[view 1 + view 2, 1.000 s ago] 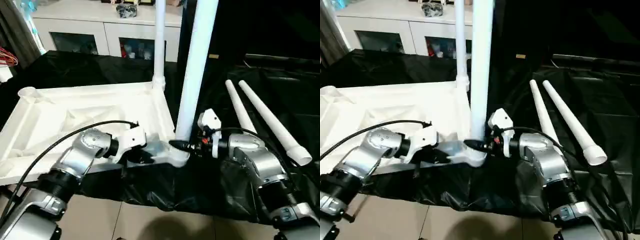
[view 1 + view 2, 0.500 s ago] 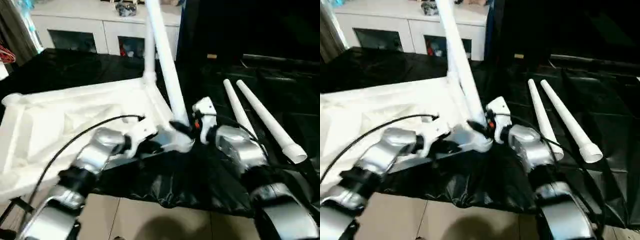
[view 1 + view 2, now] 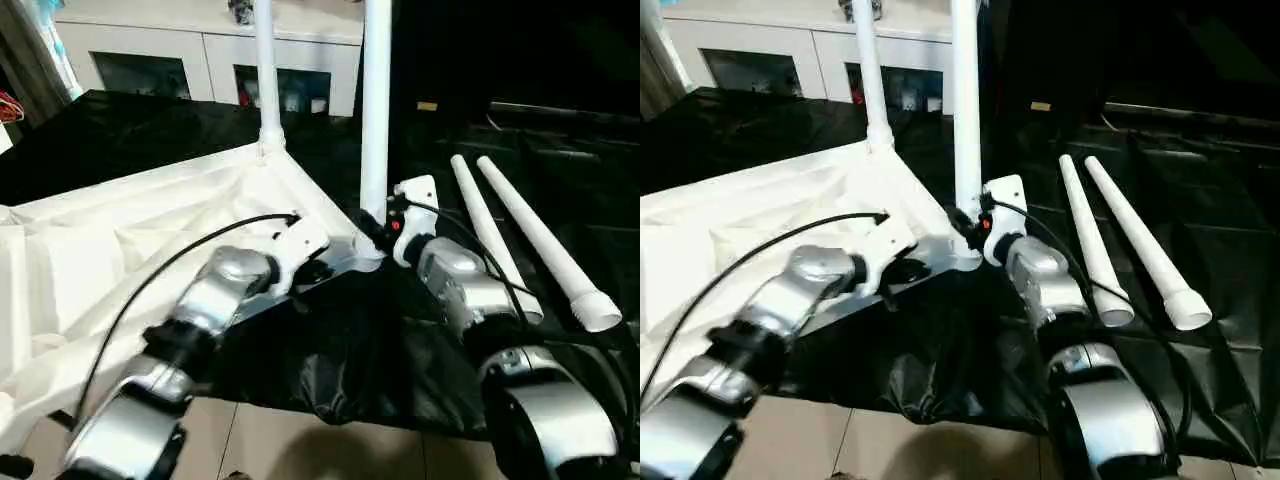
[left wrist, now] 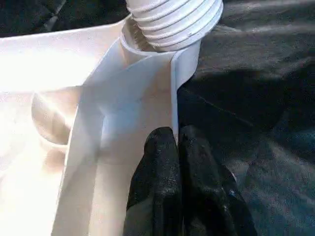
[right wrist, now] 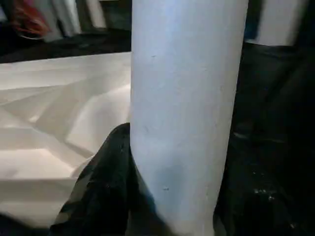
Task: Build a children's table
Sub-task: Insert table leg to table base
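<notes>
The white tabletop (image 3: pixel 120 250) lies underside up on the black cloth. One leg (image 3: pixel 265 70) stands upright in its far corner socket. A second leg (image 3: pixel 376 100) stands upright on top of the near right corner socket (image 3: pixel 362 255), its threaded end not yet in it. My right gripper (image 3: pixel 372 232) is shut on this leg just above the socket; in the right wrist view the leg (image 5: pixel 182 98) has a black finger (image 5: pixel 106 182) pressed against it. My left gripper (image 3: pixel 316 268) is shut on the tabletop's rim (image 4: pixel 147 98) close to that socket, fingers (image 4: pixel 157 162) together on the thin wall. Two loose legs (image 3: pixel 485 235) (image 3: pixel 545 245) lie at the right.
The big table under the black cloth (image 3: pixel 150 130) carries everything; its front edge runs just before my forearms, with tiled floor (image 3: pixel 300 450) below. A white cabinet (image 3: pixel 210 45) with glass doors stands behind. The loose legs' thick ends (image 3: pixel 598 312) reach near the front right edge.
The held leg leaned to the left half a second ago and stands upright now. The tabletop has swung round, its far corner leg now further left. The camera has hardly shifted.
</notes>
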